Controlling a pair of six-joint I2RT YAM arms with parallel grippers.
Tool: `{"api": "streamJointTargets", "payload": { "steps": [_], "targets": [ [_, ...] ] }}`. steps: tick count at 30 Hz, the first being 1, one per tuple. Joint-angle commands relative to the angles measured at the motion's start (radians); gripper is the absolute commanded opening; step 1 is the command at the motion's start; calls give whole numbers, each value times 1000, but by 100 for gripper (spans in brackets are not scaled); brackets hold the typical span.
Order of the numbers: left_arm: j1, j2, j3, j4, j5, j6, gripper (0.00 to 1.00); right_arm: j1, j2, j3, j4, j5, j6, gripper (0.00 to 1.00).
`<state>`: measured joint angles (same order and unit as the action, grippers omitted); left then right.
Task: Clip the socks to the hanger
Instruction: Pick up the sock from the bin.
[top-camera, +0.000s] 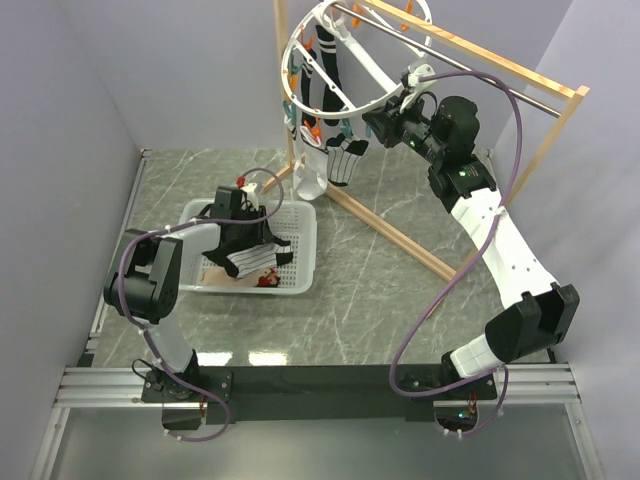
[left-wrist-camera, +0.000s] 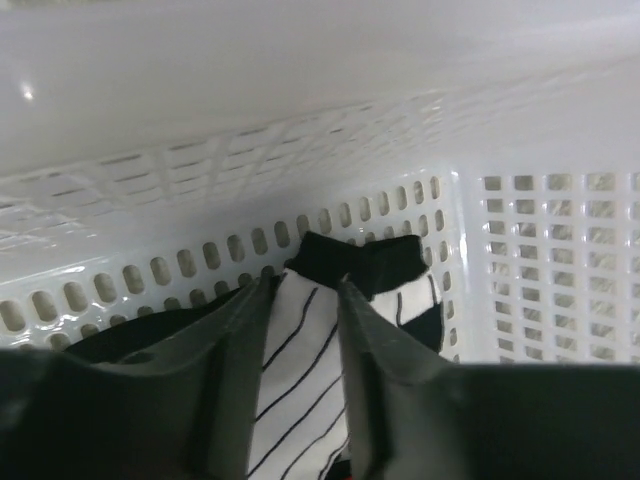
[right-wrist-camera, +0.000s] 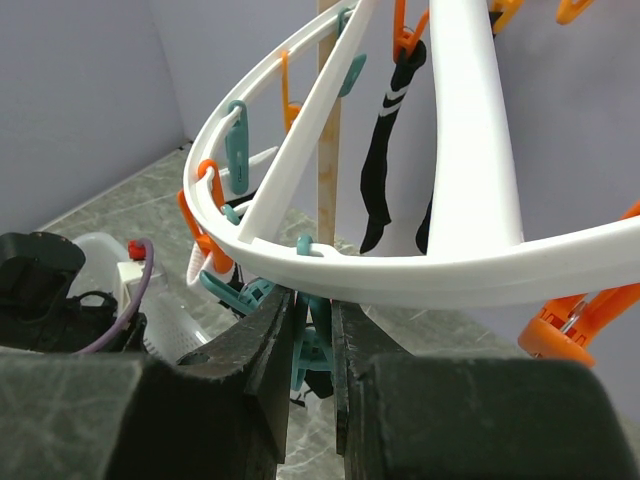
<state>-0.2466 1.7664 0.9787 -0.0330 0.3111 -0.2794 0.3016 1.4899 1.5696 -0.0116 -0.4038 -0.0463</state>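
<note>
My left claw (left-wrist-camera: 303, 290) is down inside the basket (left-wrist-camera: 540, 260), and the striped sock (left-wrist-camera: 300, 385) fills the gap between its fingers. It is still closing on the fabric, so the pinch isn't firm yet. The sock's long axis runs along the gap, away from the wrist towards the basket wall, black end furthest. My right claw (right-wrist-camera: 311, 300) is clenched on a teal clip (right-wrist-camera: 312, 350) just under the hanger (right-wrist-camera: 420, 275) rim. So the sock lies low and left, and its clip is high and right across the bench (top-camera: 380, 270). The basket walls crowd the front and right, so I'd lift straight up first.
</note>
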Motion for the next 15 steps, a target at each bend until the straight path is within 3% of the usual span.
{"api": "streamJointTargets", "payload": {
  "steps": [1, 2, 6, 10, 15],
  "targets": [
    [0, -37, -20, 25, -40, 0, 32, 4, -40, 14, 21, 20, -9, 0],
    [0, -44, -26, 25, -47, -6, 25, 4, -39, 12, 21, 20, -9, 0],
    [0, -62, -55, 96, -55, -33, 13, 4, -51, 1, 24, 22, -9, 0],
    [-2, -48, -64, 94, -1, -27, 14, 4, -56, -3, 19, 26, -18, 0],
    [-11, -22, -61, 76, 60, -7, 22, 4, -56, -6, 19, 23, -13, 0]
  ]
}}
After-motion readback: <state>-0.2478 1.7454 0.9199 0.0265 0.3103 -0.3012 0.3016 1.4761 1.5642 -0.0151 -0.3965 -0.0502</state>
